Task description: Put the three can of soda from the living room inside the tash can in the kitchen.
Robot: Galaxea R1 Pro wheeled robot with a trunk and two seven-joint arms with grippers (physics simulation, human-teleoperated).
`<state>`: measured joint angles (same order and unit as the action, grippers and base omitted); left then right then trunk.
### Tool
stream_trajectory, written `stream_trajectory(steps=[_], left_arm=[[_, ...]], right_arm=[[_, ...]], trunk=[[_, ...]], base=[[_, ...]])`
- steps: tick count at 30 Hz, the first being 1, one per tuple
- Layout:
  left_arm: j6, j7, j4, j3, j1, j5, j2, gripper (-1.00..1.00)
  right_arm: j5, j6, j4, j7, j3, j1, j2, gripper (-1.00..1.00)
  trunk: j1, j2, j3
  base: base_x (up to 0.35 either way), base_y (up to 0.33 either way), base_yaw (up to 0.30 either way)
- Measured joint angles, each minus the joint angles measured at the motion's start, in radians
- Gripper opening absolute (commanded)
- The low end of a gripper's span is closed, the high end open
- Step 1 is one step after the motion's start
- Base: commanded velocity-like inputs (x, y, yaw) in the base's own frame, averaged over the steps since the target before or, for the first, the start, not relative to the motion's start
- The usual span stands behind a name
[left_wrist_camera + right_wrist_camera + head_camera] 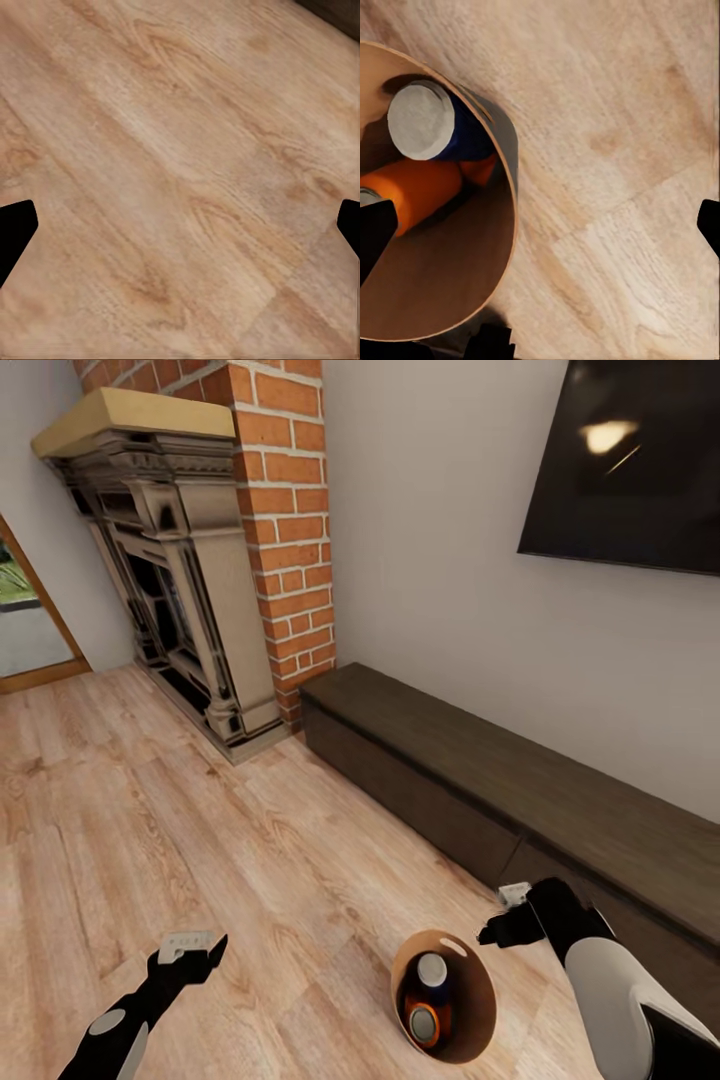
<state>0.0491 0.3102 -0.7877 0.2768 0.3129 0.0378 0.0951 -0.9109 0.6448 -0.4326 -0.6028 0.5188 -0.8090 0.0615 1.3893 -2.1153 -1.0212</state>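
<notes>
Holding your right gripper (497, 932) just beside the rim of the tash can (478, 1010), you are hovering with its fingers spread and nothing between them, probably ready to take the bin for the trip to the kitchen. The bin is standing on the wood floor (180, 830) of the living room, below and just inward of that gripper, with soda cans (430, 1000) already lying inside. In the right wrist view an orange can (416, 193) is leaning under a grey-topped can (424, 121) whose side looks dark blue, likely shadow. You cannot count three cans for certain; the bin wall is cutting some off. Your left gripper (190, 952) is hanging released over bare floor, well apart from the bin. The low cabinet (520, 790) is running behind the right gripper.
</notes>
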Motion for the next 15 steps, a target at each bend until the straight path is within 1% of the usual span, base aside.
stream_trajectory(steps=[3, 7, 9, 12, 14, 15], left_arm=[[-0.003, 0.002, 0.006, 0.0, 0.0, 0.0, 0.0, 1.0], [-0.022, 0.002, 0.012, -0.002, 0.0, 0.003, 0.0, 1.0], [-0.039, 0.0, 0.017, -0.003, 0.0, 0.004, 0.0, 1.0], [-0.045, 0.0, 0.031, -0.003, 0.001, 0.005, 0.001, 1.0], [-0.047, 0.0, 0.048, -0.004, 0.001, 0.005, 0.001, 1.0], [-0.048, 0.001, 0.069, -0.004, 0.0, 0.005, 0.001, 1.0]], right_arm=[[0.0, -0.035, -0.001, 0.022, 0.007, 0.023, 0.0, 1.0], [0.0, -0.081, -0.001, 0.036, 0.012, 0.05, 0.001, 1.0], [0.0, -0.128, -0.001, 0.043, 0.014, 0.081, 0.005, 1.0], [0.0, -0.173, -0.001, 0.046, 0.014, 0.109, 0.008, 1.0], [0.0, -0.203, -0.001, 0.047, 0.015, 0.129, 0.01, 1.0], [0.0, -0.23, -0.002, 0.048, 0.016, 0.148, 0.011, 1.0]], trunk=[[-0.012, 0.021, 0.009], [-0.027, 0.049, 0.022], [-0.035, 0.063, 0.028], [-0.046, 0.084, 0.038], [-0.054, 0.098, 0.044], [-0.057, 0.105, 0.047]], base=[[0.0, 0.0, 0.0], [0.0, 0.0, 0.0], [0.0, 0.0, 0.0], [0.0, 0.0, 0.0], [0.0, 0.0, 0.0], [0.0, 0.0, 0.0]])
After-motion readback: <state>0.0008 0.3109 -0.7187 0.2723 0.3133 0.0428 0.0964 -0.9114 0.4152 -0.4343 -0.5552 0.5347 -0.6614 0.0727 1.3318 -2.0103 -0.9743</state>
